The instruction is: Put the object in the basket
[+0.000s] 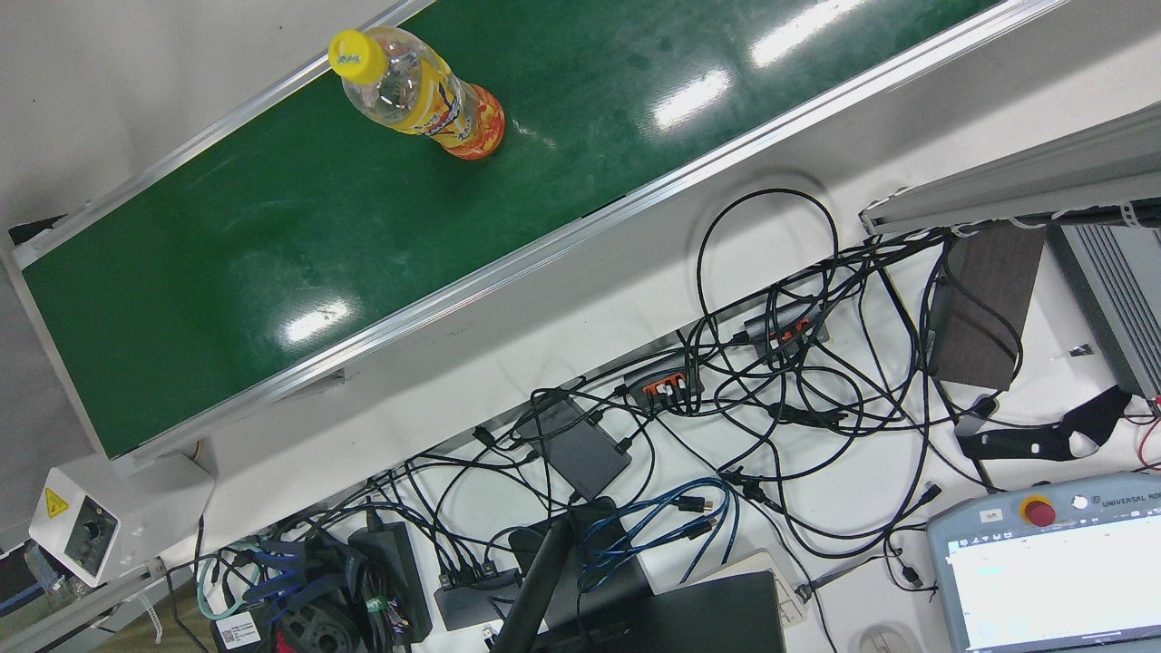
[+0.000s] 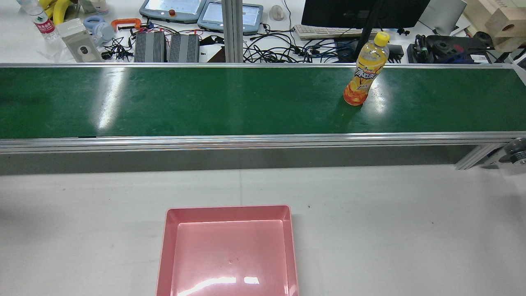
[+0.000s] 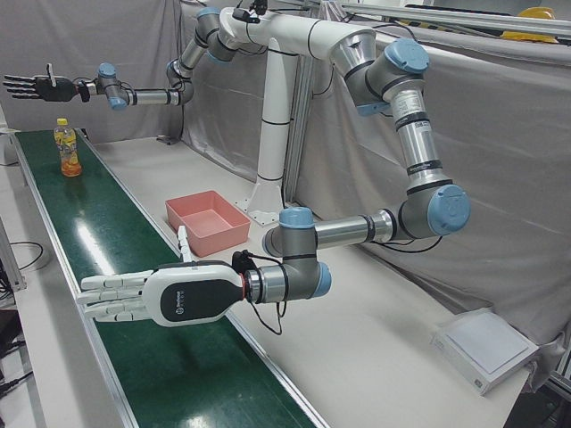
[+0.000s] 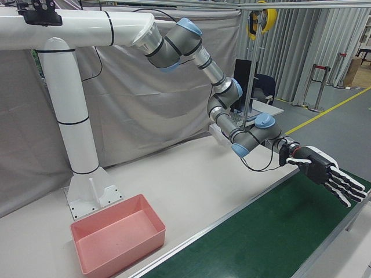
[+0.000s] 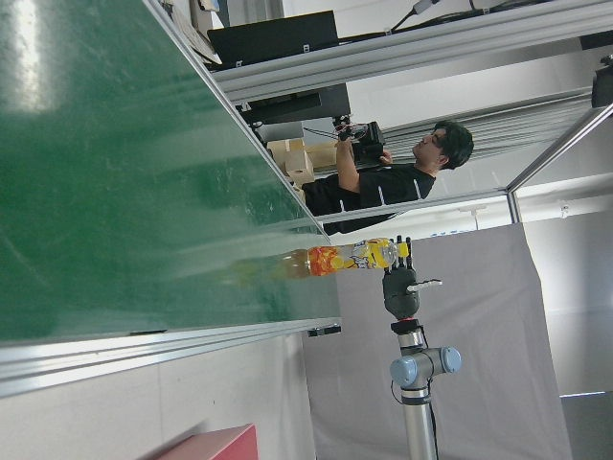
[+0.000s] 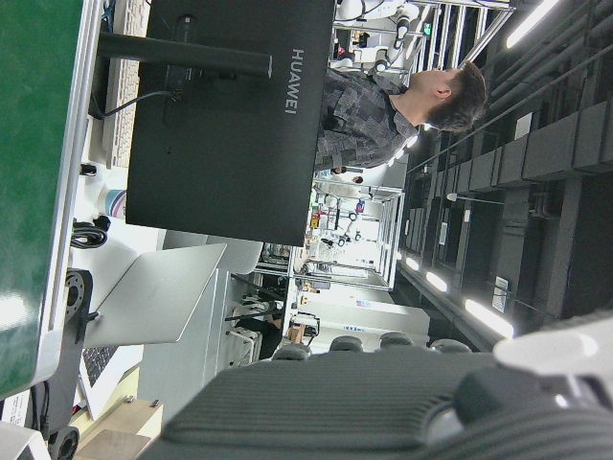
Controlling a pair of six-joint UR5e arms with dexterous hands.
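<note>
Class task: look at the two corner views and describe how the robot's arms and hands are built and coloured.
Both arms are silver tubes with light-blue joint caps, hung from one white pedestal. One hand has a white palm shell with small light lettering on a black panel, white fingers, a black wrist and a thin black cable looped there. The other hand is black-backed with white and black fingers.

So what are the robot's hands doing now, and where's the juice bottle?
Left hand open, right hand open, both over the green belt. Bottle upright on belt, untouched. Pink basket empty. Nothing in the way.
</note>
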